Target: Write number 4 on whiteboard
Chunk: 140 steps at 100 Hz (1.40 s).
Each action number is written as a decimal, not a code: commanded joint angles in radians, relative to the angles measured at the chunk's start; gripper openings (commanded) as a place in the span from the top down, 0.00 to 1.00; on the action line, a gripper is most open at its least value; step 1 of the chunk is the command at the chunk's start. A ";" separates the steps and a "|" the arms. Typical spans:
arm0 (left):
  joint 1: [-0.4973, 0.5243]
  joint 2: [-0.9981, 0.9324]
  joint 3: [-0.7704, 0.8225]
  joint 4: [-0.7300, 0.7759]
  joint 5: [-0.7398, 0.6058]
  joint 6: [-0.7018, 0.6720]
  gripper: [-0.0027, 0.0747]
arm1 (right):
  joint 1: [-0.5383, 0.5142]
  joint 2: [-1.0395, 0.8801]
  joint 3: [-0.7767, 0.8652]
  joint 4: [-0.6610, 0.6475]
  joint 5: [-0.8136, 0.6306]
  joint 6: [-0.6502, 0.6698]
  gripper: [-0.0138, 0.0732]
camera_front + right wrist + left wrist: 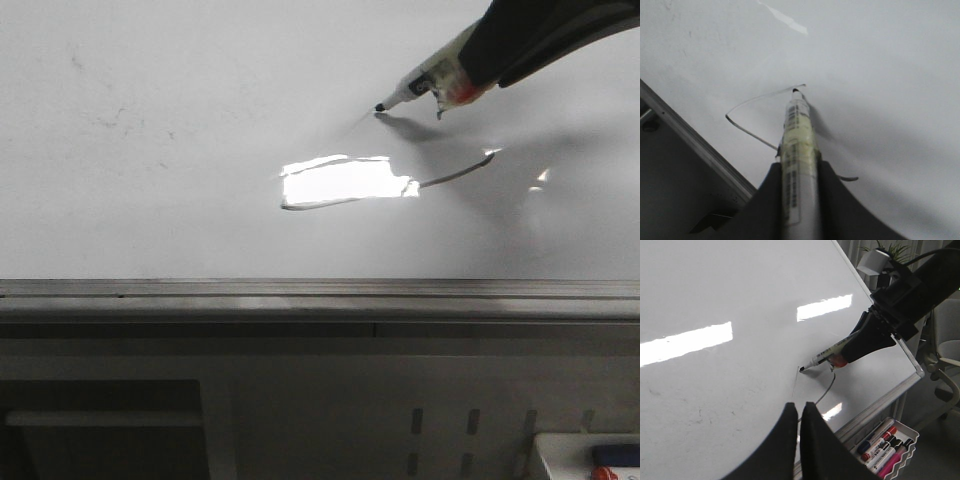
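So my right gripper (pixel 799 172) is clamped on a white barrelled marker pen (pixel 425 82), its black tip touching the big glossy white whiteboard (pixel 150 200). The thin dark-grey strokes of the number 4 (pixel 757 117) sit right by the tip. My left gripper (pixel 799 422) hovers nearby, jaws pinched nearly together, holding nothing.

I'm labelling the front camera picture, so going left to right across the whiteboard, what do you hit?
Faint smudges → bright light glare → marker tip → drawn curved stroke → right gripper gripping the marker, all on the whiteboard.
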State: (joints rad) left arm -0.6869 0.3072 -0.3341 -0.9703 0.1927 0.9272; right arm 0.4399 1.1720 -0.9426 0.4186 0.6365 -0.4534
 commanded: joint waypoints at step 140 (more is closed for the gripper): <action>0.001 0.006 -0.028 -0.024 -0.045 -0.008 0.99 | 0.051 -0.014 0.012 0.015 0.028 0.059 0.90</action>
State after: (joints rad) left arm -0.6869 0.3072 -0.3341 -0.9703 0.1909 0.9272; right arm 0.4852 1.2040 -0.8518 0.4732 0.7254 -0.4058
